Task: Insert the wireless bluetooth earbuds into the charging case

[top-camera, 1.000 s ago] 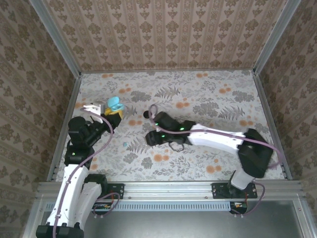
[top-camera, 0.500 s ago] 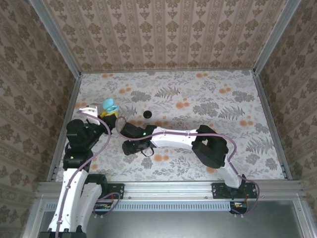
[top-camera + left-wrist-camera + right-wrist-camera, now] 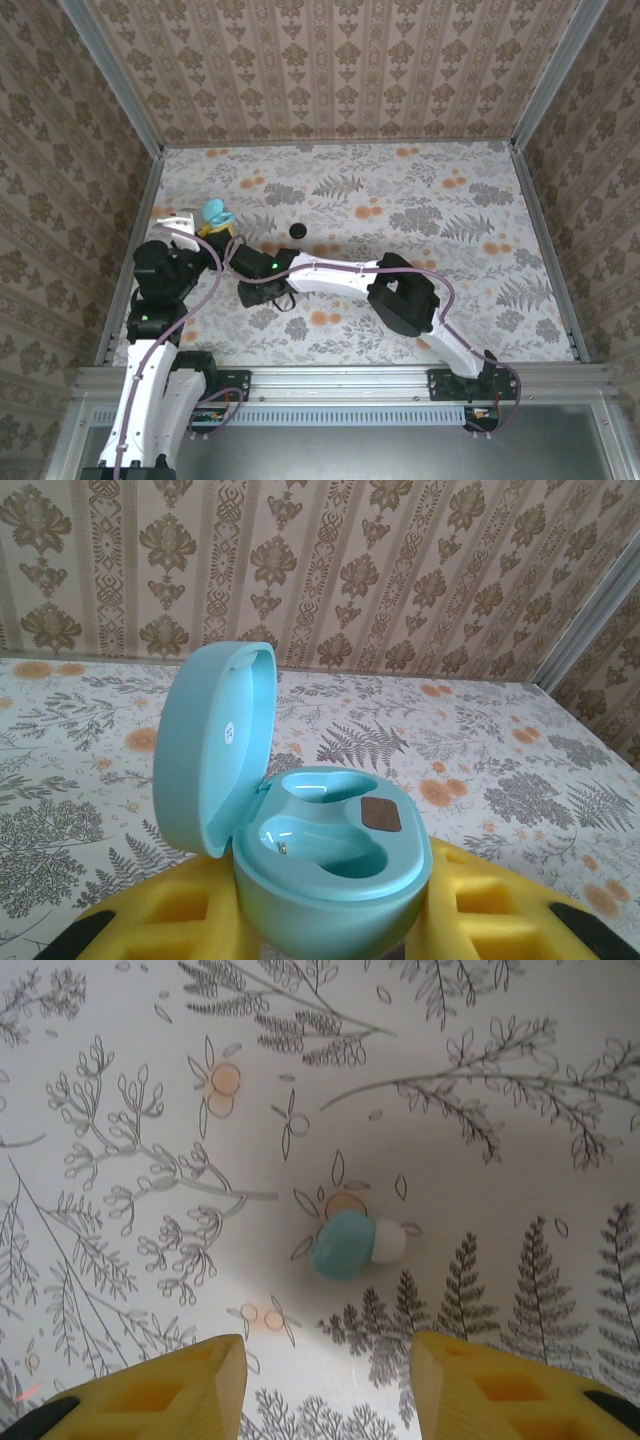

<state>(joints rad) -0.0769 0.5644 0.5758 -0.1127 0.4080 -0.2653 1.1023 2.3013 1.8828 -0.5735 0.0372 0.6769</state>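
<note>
Right gripper (image 3: 328, 1352): its jaws stood open, the two yellow fingers (image 3: 160, 1390) well apart. It held nothing and touched nothing, hanging over the table (image 3: 430, 200).
Earbud (image 3: 352, 1243): it lay on the table just ahead of the right gripper, in line with the gap between the fingers and apart from both. It had a turquoise body and a white tip.
Left gripper (image 3: 330, 925): it was closed on the charging case (image 3: 310, 850), with a yellow finger pressed to each side of the lower half.
Charging case: it was held off the table at the left side, near the left wall. The lid stood up on its hinge, and the two hollows in the lower half faced up.
Black disc (image 3: 297, 230): it lay flat on the table, farther out than the right gripper, to the right of the case and apart from both.
Count: two grippers, one charging case, one earbud in sight, one black disc.
Surroundings: the table had a leaf-and-flower pattern, and patterned walls (image 3: 330, 70) closed it in on three sides.
</note>
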